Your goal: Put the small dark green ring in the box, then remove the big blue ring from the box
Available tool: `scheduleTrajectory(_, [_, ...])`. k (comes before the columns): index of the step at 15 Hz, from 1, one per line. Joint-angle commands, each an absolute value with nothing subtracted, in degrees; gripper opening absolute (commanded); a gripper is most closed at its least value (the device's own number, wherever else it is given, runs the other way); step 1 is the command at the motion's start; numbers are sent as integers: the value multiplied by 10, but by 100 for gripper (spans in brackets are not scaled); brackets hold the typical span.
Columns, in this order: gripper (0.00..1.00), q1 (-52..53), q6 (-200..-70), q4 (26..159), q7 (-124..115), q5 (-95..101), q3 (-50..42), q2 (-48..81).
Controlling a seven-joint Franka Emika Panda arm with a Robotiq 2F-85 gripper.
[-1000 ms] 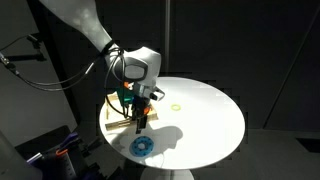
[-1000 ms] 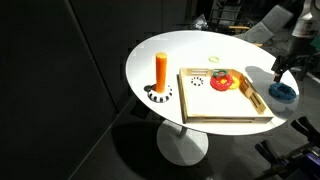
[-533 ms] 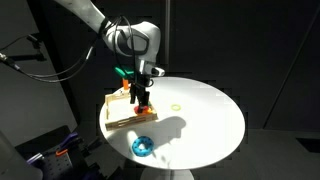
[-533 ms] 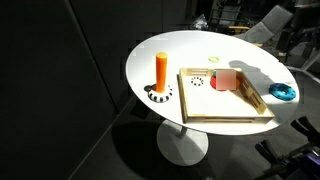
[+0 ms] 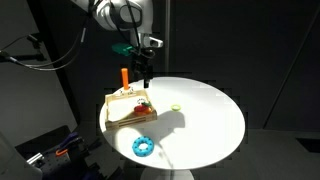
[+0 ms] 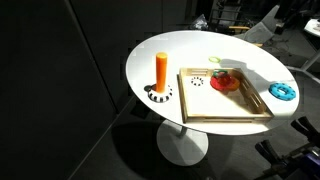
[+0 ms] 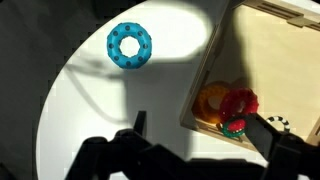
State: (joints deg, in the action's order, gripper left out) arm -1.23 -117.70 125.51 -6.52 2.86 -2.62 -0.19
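**End effector raised and open; blue ring out on the tabletop**

The end effector (image 5: 144, 74) is seen high above the box (image 5: 119, 112), clear of everything on the tabletop (image 5: 210, 122). In the wrist view its two dark fingers (image 7: 139, 124) are spread well apart and nothing is held between them.

The big blue ring (image 7: 130, 45) is found lying flat on the bare tabletop, outside the box and apart from its wall. In an exterior view it (image 5: 143, 146) is placed near the table edge, beside the box. In an exterior view it (image 6: 282, 90) is seen just past the box's side that faces away from the orange peg (image 6: 161, 69).

The small black-and-white striped ring (image 6: 197, 82) is recorded inside the box (image 6: 226, 108), flat on the floor near the side that faces the peg. At this resolution its colour can be read as black and white.

A red piece (image 6: 224, 82) is also noted inside the box. In the wrist view it (image 7: 238, 104) is shown touching an orange-yellow ring (image 7: 211, 100) at the box wall.

A pale yellow-green ring (image 6: 215, 60) is noted on the tabletop outside the box. The orange peg is held upright on a black-and-white base (image 6: 158, 96).
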Motion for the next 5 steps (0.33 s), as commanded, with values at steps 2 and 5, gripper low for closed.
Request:
scheduleTrajectory(2, [100,-14,-1177,1254,-64,28,-21,-13])
scheduleTrajectory(5, [100,-14,-1177,1256,-64,28,-21,-9])
